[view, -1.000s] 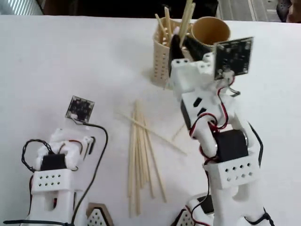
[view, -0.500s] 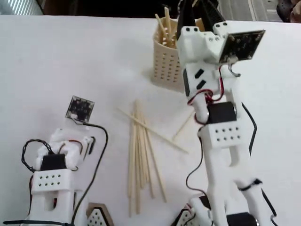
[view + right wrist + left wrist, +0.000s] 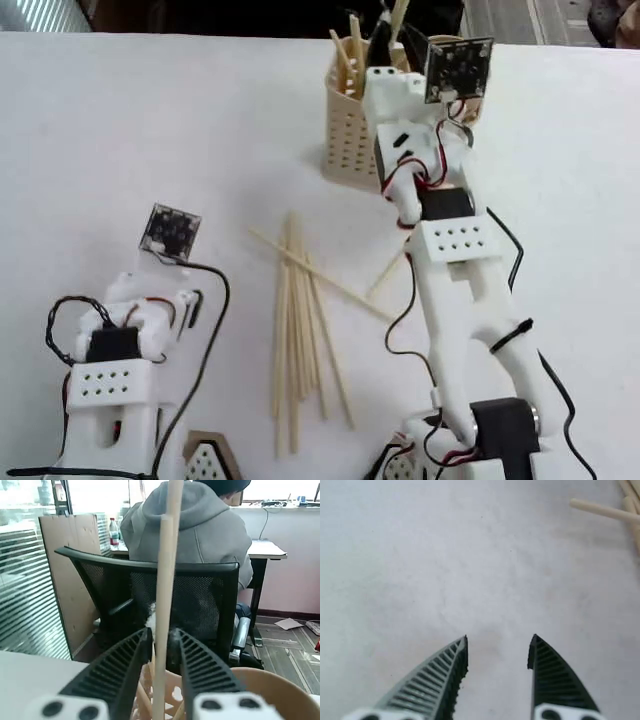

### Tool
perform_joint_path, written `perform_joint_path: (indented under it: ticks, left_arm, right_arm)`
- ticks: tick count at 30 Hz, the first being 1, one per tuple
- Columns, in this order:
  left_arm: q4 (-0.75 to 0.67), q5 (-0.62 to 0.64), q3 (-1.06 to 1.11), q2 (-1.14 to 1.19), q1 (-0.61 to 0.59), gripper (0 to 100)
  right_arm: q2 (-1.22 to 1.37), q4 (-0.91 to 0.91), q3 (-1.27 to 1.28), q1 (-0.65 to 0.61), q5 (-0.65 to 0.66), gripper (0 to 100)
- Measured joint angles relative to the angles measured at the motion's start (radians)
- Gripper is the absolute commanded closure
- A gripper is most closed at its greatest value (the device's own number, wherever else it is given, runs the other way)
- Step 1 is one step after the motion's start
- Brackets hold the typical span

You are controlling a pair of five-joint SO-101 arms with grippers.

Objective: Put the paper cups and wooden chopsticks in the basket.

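Observation:
My right gripper (image 3: 161, 640) is shut on two wooden chopsticks (image 3: 165, 580), held upright above the cream perforated basket (image 3: 345, 135) at the table's far side. In the high view that gripper (image 3: 385, 35) is over the basket, where several chopsticks stand. The tan paper cup (image 3: 260, 685) has its rim just below and beside the right gripper. A pile of chopsticks (image 3: 295, 330) lies mid-table, with one stray chopstick (image 3: 385, 272) beside the right arm. My left gripper (image 3: 497, 647) is open over bare table, with chopstick tips (image 3: 605, 511) farther off.
The white table (image 3: 150, 120) has free room on its left and far right. The left arm (image 3: 115, 350) sits low near the front edge. Behind the table stands a black mesh chair (image 3: 150, 595) with a person seated in it.
The right arm has stretched forward and shifted a little left over the basket with the chopsticks, and it now covers the paper cup in the high view. The left arm has not moved.

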Motion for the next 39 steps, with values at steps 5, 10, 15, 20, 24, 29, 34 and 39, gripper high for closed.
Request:
perform_joint_path:
  ticks: [5, 10, 15, 20, 24, 29, 34, 39]
  left_arm:
    - [0.000, 0.000, 0.000, 0.000, 0.000, 80]
    - [0.000, 0.000, 0.000, 0.000, 0.000, 80]
    - [0.000, 0.000, 0.000, 0.000, 0.000, 80]
    - [0.000, 0.000, 0.000, 0.000, 0.000, 80]
    - [0.000, 0.000, 0.000, 0.000, 0.000, 80]
    - [0.000, 0.000, 0.000, 0.000, 0.000, 80]
    - [0.069, 0.000, -0.069, 0.000, 0.000, 78]
    - [0.279, 0.000, -0.278, 0.000, 0.041, 71]
  right_arm:
    - [-0.008, 0.074, 0.000, 0.000, 0.012, 87.2]
    - [-0.107, 0.273, 0.000, 0.000, 0.012, 94.4]
    - [-0.272, 0.578, 0.000, -0.012, 0.012, 97.8]
    - [-0.416, 0.861, 0.000, -0.038, 0.012, 97.8]
    - [-0.506, 0.990, 0.061, -0.032, 0.015, 97.8]
    - [-0.623, 1.000, 0.295, -0.037, 0.015, 97.8]
    - [-0.760, 0.904, 0.560, 0.020, 0.015, 97.4]
    - [-0.898, 0.756, 0.773, 0.129, 0.015, 97.4]
